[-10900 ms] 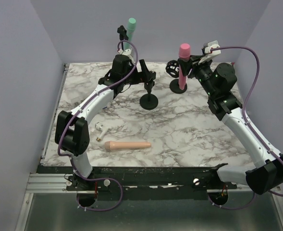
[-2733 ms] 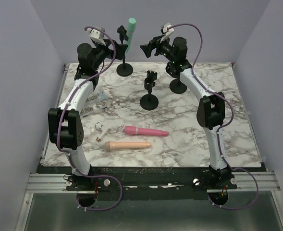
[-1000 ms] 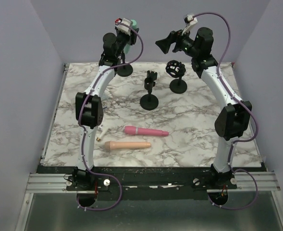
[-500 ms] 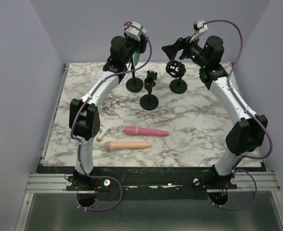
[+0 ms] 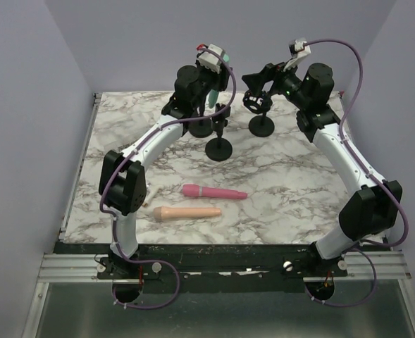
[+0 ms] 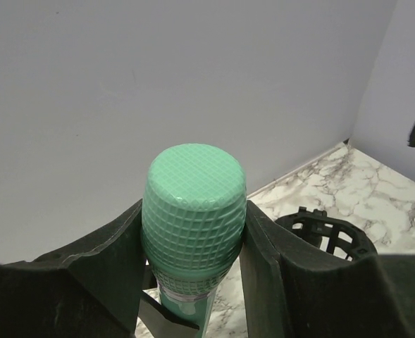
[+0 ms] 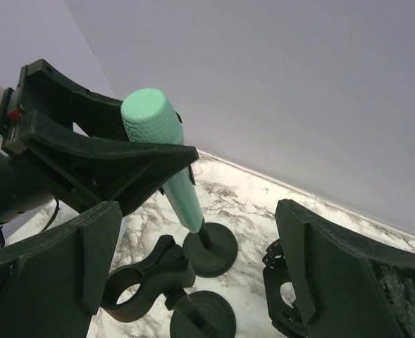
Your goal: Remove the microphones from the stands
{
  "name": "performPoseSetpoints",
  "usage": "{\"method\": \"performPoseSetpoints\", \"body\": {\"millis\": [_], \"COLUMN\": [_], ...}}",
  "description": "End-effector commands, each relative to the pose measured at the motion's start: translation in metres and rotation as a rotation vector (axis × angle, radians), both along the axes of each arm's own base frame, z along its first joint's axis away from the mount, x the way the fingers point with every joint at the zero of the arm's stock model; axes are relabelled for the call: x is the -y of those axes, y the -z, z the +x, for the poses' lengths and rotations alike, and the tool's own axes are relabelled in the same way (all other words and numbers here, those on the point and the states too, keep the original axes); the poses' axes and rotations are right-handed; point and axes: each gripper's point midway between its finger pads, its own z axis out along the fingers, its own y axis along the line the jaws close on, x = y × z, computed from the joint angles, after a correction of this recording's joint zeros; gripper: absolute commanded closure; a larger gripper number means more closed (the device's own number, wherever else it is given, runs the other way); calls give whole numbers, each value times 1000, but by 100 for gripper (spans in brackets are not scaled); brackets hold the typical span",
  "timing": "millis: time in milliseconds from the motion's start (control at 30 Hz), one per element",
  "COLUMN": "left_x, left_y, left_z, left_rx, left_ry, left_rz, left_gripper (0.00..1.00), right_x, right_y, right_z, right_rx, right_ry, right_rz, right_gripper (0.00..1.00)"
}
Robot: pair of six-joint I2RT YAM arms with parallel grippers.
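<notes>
Left gripper (image 6: 193, 243) pinching the microphone (image 6: 193, 190) head at frame centre; microphone tilted, lower end at its stand (image 7: 210, 252). Right gripper (image 5: 255, 79) spread, empty.

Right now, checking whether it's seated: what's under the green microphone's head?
Below the head, the green microphone narrows into its black stand. From the left wrist, the left end effector grips the head, hiding the stand.

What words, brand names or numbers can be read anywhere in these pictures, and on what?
None can be read. The green microphone, the pink microphone, the beige microphone and the marble table show no lettering in any view.
</notes>
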Motion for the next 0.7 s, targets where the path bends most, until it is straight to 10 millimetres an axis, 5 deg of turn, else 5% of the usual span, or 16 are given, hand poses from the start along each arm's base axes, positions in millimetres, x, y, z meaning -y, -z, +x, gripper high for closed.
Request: {"method": "performPoseSetpoints", "body": {"millis": [0, 167, 367, 667], "left_x": [-17, -22, -28, -60], "left_y": [-40, -41, -46, -57], "left_z": [-12, -16, -28, -66], "left_rx": [37, 12, -44, -126], "left_ry": [-51, -59, -7, 135], "left_rz": [-81, -59, -72, -166], "left_gripper": [69, 46, 2, 2], "right_x": [11, 2, -22, -77], "right_y": [-7, -7, 1, 4], "right_z": [-3, -5, 5, 20], "right_rx": [20, 13, -19, -8], "right_ry": [64, 12, -43, -80], "right_rz": [5, 21, 11, -30], "right_gripper": [0, 0, 0, 0]}}
